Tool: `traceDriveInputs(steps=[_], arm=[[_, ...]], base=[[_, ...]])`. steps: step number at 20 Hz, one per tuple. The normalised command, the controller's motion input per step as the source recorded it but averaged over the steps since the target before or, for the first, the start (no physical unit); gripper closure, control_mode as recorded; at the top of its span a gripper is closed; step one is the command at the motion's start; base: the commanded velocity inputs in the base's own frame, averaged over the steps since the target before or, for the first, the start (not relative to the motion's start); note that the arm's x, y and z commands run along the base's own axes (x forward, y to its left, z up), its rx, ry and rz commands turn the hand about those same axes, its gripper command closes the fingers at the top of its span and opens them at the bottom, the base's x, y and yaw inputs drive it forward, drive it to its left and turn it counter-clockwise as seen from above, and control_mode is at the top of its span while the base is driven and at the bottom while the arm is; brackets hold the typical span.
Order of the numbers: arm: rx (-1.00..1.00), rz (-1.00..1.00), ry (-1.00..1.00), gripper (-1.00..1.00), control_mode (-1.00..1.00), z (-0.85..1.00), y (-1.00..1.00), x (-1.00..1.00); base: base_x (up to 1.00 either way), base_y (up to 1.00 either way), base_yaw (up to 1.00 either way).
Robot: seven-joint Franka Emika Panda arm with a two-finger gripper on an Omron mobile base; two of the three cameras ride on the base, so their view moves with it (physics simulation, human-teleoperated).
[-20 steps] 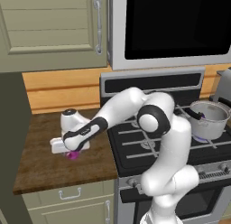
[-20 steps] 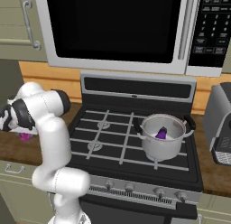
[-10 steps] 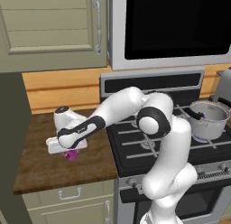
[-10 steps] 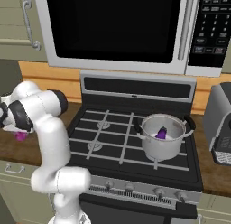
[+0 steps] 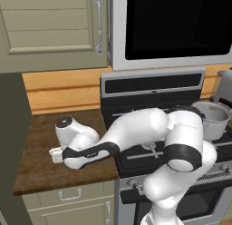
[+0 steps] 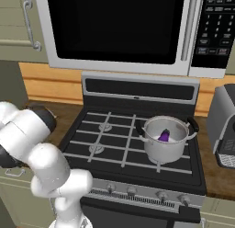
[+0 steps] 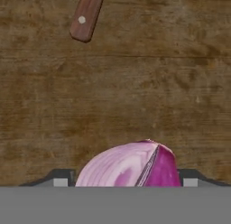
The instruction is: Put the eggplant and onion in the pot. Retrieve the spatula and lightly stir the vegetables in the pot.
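The magenta-pink onion (image 7: pixel 131 166) rests on the wooden counter (image 7: pixel 113 92). My gripper (image 7: pixel 125 181) is shut on it, one fingertip (image 7: pixel 61 180) pressed to each side. In the left base view the hand (image 5: pixel 72 156) lies low over the counter left of the stove and covers the onion. The spatula's reddish-brown handle end (image 7: pixel 85 15) lies on the counter beyond the onion; its blade is out of view. The steel pot (image 6: pixel 165 142) stands on the stove's right front burner with the dark purple eggplant (image 6: pixel 164 136) inside. The pot (image 5: pixel 212 117) also shows at the right edge.
The black gas stove (image 6: pixel 110 144) sits between the counter (image 5: pixel 41 174) and a grey appliance (image 6: pixel 225 126) at the right. A microwave (image 6: pixel 124 29) hangs above the stove, and cabinets (image 5: pixel 54 29) hang above the counter. A dark wall bounds the counter's left end.
The hand has sunk lower and a little left over the onion, which it now hides in the left base view. The jaws have narrowed onto the onion.
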Motion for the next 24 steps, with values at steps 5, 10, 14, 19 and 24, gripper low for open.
traceDriveInputs(steps=[5,10,14,19,24], arm=[[0.09,-0.01,-0.09,1.00,-1.00,0.63,-0.64,-0.54],[0.04,-0.01,-0.01,1.00,-1.00,0.73,-0.81,-0.37],[0.00,-0.01,-0.10,1.00,-1.00,0.56,-0.94,-0.21],[0.00,-0.03,-0.11,1.00,-1.00,0.46,-0.96,-0.01],[0.00,-0.10,-0.01,1.00,-1.00,0.81,-0.99,0.00]], base=[[0.00,0.00,0.00],[0.00,0.00,0.00],[0.00,0.00,0.00],[0.00,0.00,0.00],[0.00,0.00,0.00]])
